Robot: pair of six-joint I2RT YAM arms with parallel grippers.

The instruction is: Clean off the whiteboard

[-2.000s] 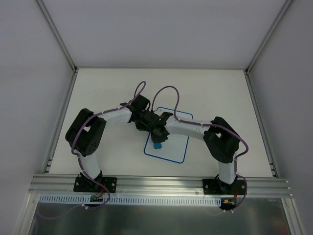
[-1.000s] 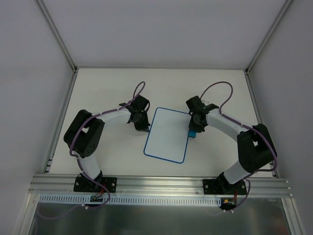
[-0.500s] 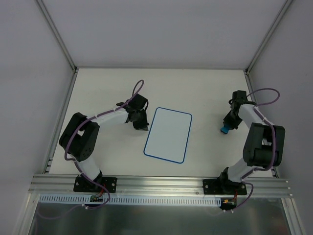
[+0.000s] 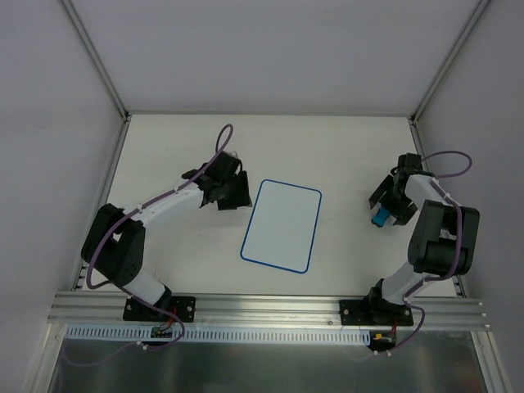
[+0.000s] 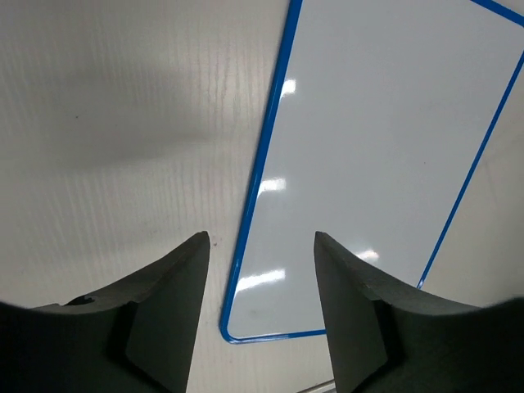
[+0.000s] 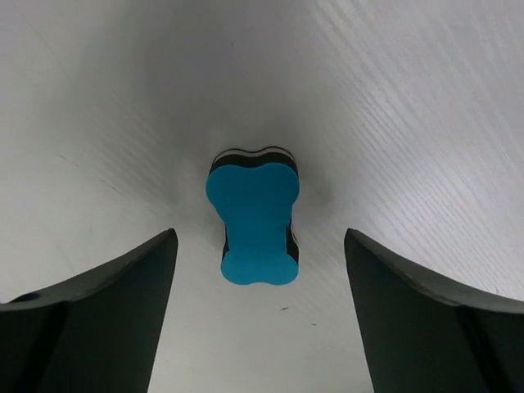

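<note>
The whiteboard (image 4: 282,225) lies flat in the middle of the table, white with a thin blue border and no marks showing. My left gripper (image 4: 232,195) hovers just left of its far left corner. In the left wrist view the whiteboard (image 5: 385,155) fills the right side, and the left gripper (image 5: 262,246) is open above its blue edge with nothing between the fingers. A small blue eraser (image 4: 379,218) rests on the table at the right. My right gripper (image 4: 386,206) stands over it, apart from it. In the right wrist view the eraser (image 6: 255,217) lies between the spread fingers of the open right gripper (image 6: 260,246).
White walls with metal corner posts (image 4: 98,65) close the table on three sides. An aluminium rail (image 4: 262,307) runs along the near edge by both arm bases. Bare tabletop (image 4: 270,147) lies beyond the board.
My right gripper has opened and let the blue eraser go onto the table at the right. My left gripper has opened too and drawn back a little from the board's left edge.
</note>
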